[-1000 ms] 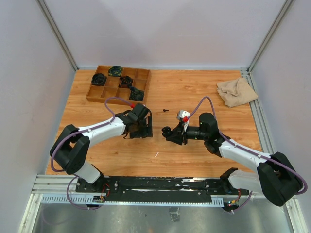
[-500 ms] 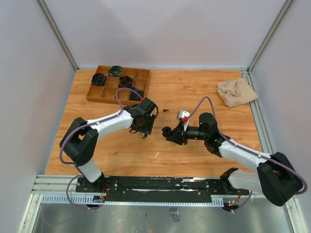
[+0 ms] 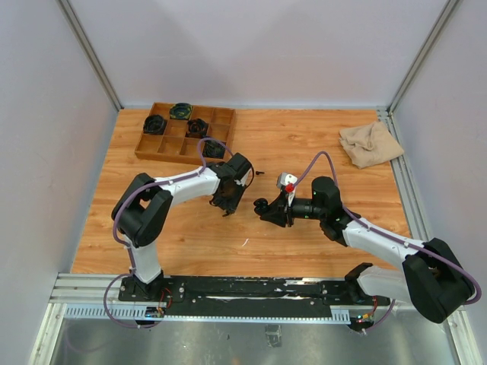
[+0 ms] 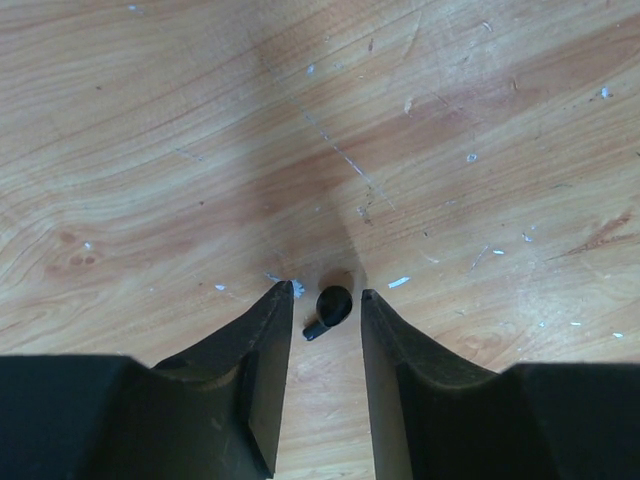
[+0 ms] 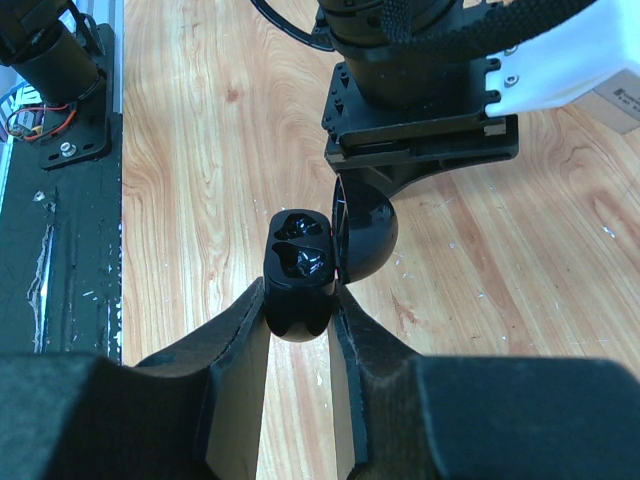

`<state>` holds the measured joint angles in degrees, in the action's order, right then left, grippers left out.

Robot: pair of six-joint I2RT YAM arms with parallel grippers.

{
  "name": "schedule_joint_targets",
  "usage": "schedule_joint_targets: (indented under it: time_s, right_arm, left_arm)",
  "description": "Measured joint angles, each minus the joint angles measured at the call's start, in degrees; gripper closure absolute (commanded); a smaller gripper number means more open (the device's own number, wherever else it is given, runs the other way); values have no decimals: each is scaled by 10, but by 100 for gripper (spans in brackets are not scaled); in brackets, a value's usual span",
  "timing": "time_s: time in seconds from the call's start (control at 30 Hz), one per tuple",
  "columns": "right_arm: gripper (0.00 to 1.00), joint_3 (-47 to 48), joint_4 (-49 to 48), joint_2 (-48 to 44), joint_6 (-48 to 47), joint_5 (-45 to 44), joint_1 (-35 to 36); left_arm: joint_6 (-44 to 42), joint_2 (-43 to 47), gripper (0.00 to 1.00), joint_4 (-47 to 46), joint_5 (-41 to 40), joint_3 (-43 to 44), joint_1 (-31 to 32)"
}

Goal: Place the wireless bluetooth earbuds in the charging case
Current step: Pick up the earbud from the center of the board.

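Observation:
A black earbud (image 4: 333, 305) lies on the wooden table between the tips of my left gripper (image 4: 326, 292), which is open, straddles it and hangs low over the table (image 3: 225, 207). Neither finger touches it. My right gripper (image 5: 300, 292) is shut on a black charging case (image 5: 297, 262) with its lid (image 5: 366, 228) hinged open and both sockets empty. In the top view it holds the case (image 3: 263, 206) just right of the left gripper. Another small black piece (image 3: 259, 172) lies on the table farther back. No lavender or orange-red earbuds are in view.
A wooden compartment tray (image 3: 222, 116) with several dark round cases stands at the back left. A crumpled tan cloth (image 3: 370, 143) lies at the back right. The left arm's wrist (image 5: 420, 90) fills the far side of the right wrist view.
My left gripper has come down, turned and partly closed. The right arm and the case have not moved.

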<state>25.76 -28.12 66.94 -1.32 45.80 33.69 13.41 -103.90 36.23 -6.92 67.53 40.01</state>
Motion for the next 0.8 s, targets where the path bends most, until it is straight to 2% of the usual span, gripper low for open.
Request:
schedule_joint_targets:
  time_s: [0.3,0.57,0.8]
  right_arm:
    - [94,0,0,2,0,0,0]
    - [94,0,2,3,0,0,0]
    - [94,0,2,3,0,0,0]
  left_arm:
    - [-8,-14,71,3,14,6,0]
    - [-7,-14,82,4,15,6,0]
    - [6,-4,85,3,15,0,1]
